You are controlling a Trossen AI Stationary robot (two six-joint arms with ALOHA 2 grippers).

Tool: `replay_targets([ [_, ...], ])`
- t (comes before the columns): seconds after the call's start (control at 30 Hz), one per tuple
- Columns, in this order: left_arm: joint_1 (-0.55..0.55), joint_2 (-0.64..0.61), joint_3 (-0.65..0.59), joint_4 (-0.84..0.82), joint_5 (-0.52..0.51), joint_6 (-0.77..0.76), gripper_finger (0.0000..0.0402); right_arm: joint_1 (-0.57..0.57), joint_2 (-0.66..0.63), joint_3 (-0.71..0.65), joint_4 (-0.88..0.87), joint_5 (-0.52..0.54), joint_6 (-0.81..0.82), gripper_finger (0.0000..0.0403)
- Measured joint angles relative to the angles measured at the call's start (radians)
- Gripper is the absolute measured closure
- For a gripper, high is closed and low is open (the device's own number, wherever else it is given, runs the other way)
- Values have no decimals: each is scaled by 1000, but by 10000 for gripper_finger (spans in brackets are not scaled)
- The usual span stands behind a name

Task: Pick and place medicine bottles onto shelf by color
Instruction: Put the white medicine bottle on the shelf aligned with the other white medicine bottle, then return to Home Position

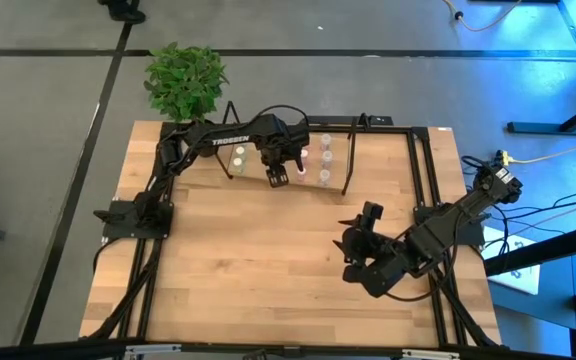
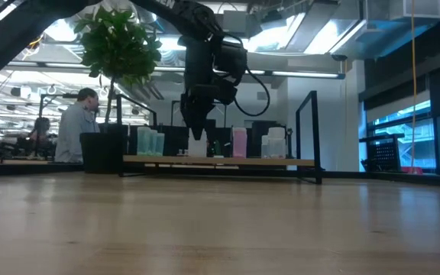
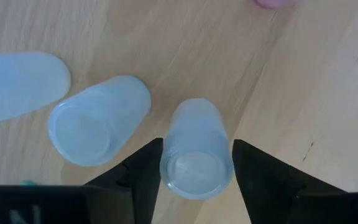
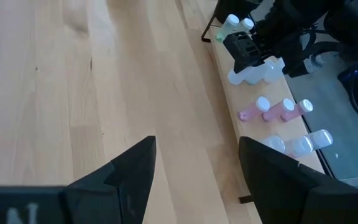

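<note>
I'm at the shelf [image 1: 368,128] with my left fingers [image 3: 196,169]; they stand either side of a white bottle [image 3: 194,149] that's upright on the board, both pads right against its walls, so whether I'm gripping or letting go I cannot tell; to do this well I'd say part them evenly and rise straight up, so neither pad drags the bottle over; two more white bottles [image 3: 98,121] stand just beside it, so no sideways drift toward them; from table height my left fingers hang over the middle of the row, a pink bottle [image 2: 239,142] near them; over to my right fingers [image 4: 194,165]; they're spread wide, holding nothing, above bare worktop [image 1: 248,260], well apart from the shelf; pink and clear bottles line it farther along.
</note>
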Motion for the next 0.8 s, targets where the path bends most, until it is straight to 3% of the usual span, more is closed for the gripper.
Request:
replay_targets([
  [0.43, 0, 0, 0, 0, -43, -8, 119, -1, 0, 0, 0, 0, 2, 171],
  [0.8, -2, -6, 3, -43, -42, -55, 109, -1, 0, 0, 0, -1, 2, 171],
])
